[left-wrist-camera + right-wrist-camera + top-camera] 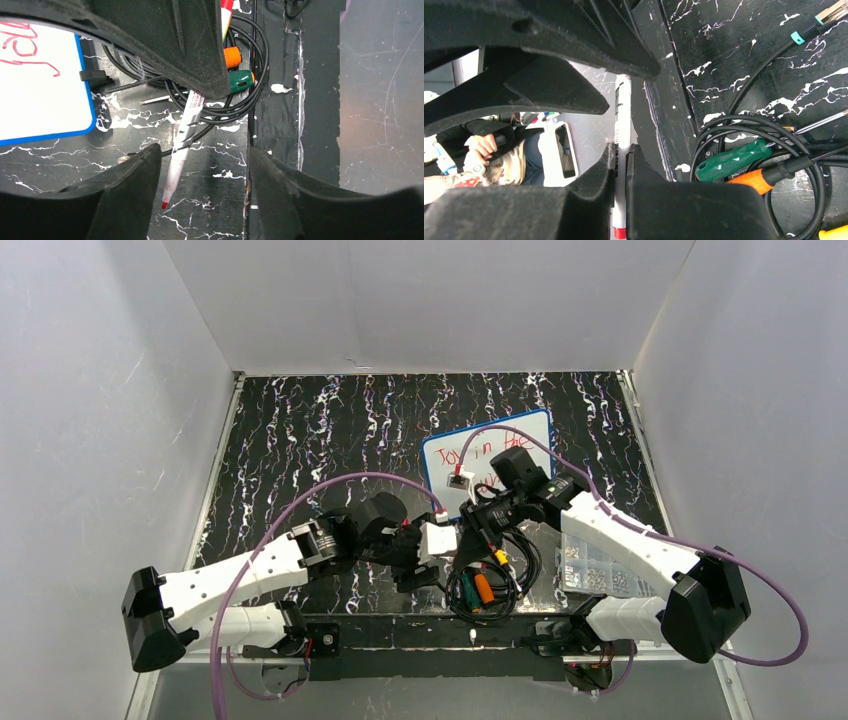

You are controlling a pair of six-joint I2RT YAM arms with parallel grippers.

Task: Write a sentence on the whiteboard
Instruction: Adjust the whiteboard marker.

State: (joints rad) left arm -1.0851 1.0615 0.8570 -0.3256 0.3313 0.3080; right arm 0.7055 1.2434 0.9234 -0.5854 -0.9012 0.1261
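Under the left wrist, marker [182, 144] tip bare, right claw [621, 165] gripping barrel

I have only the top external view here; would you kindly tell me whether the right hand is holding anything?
Observer: Yes. The right wrist view shows the right hand shut on a white marker, with the barrel clamped between its fingers.
Operator: Thank you. Is its cap off?
Observer: It is. The left wrist view shows a bare red tip over the black table, beside the whiteboard and not on it.
Operator: Is the left hand gripping it too?
Observer: No. The left hand is open, with its fingers apart on either side of the marker's tip end.
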